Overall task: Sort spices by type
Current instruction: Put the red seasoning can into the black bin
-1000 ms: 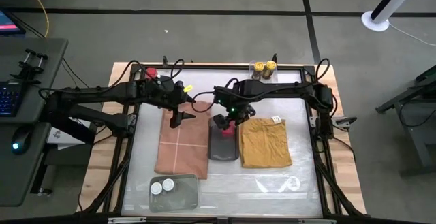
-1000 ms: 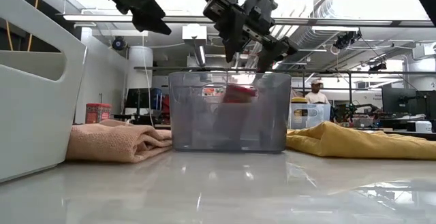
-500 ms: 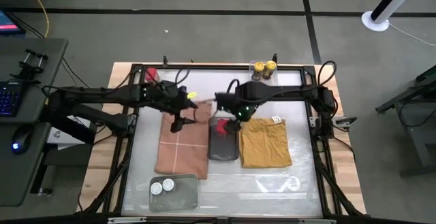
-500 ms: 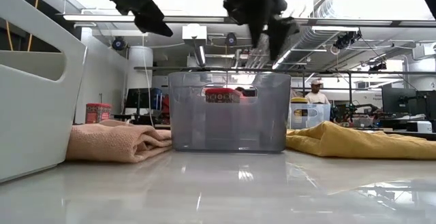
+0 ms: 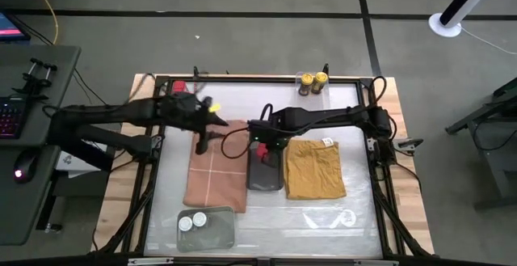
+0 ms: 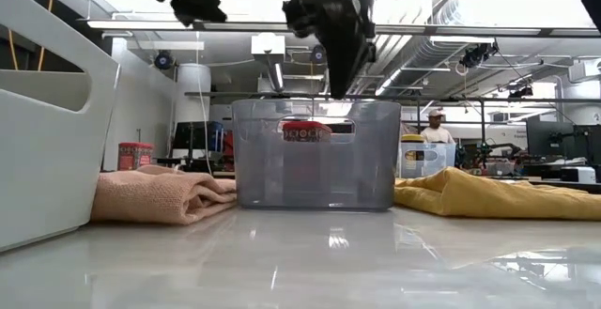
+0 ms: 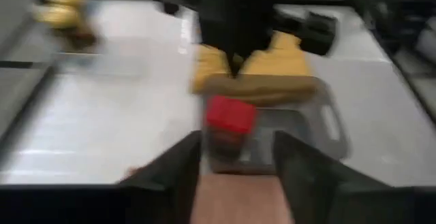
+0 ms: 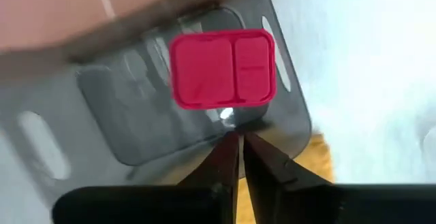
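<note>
The red boxy spice tin [image 8: 223, 69] sits alone in the dark grey rectangular tray [image 8: 102, 125], its sorting spot; above it the right gripper [image 8: 238, 157] hangs empty, fingers nearly together (the left gripper [image 7: 236, 157], partly open and closing, moves nearby).

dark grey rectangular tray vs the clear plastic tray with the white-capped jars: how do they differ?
The dark grey rectangular tray holds one red boxy tin; the clear plastic tray holds two white-capped round jars. The grey one sits mid-table between two folded cloths, under the right gripper; the clear one sits at the table's edge, away from both arms. Both are open-topped.
</note>
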Controlling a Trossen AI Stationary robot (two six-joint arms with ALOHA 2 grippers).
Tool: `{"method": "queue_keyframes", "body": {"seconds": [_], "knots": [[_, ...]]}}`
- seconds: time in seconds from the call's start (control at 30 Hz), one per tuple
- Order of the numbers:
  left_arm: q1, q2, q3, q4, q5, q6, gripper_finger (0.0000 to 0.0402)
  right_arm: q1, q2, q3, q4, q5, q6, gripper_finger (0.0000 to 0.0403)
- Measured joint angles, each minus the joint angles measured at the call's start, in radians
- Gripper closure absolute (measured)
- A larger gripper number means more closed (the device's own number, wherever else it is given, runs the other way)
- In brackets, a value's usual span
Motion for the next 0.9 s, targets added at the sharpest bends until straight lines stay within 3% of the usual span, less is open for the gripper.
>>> {"method": "queue_keyframes", "body": {"seconds": [0.17,0.3,0.5,0.9], "knots": [[0.023,-0.134,-0.007,-0.096,-0.094,-0.047,0.0383,-0.006,0.032,0.000,-0.023,-0.002,-0.146,0.0398],[0.018,-0.226,-0.093,-0.061,-0.111,-0.157,0.0395,-0.014,0.038,-0.047,-0.009,-0.035,-0.201,0.0401],[-0.036,-0.349,-0.254,0.133,-0.118,-0.317,0.0401,-0.015,0.038,-0.124,0.086,-0.054,-0.183,0.0402],[-0.039,-0.406,-0.281,0.200,-0.172,-0.310,0.0401,-0.031,0.038,-0.173,0.159,-0.035,-0.195,0.0402]]}}
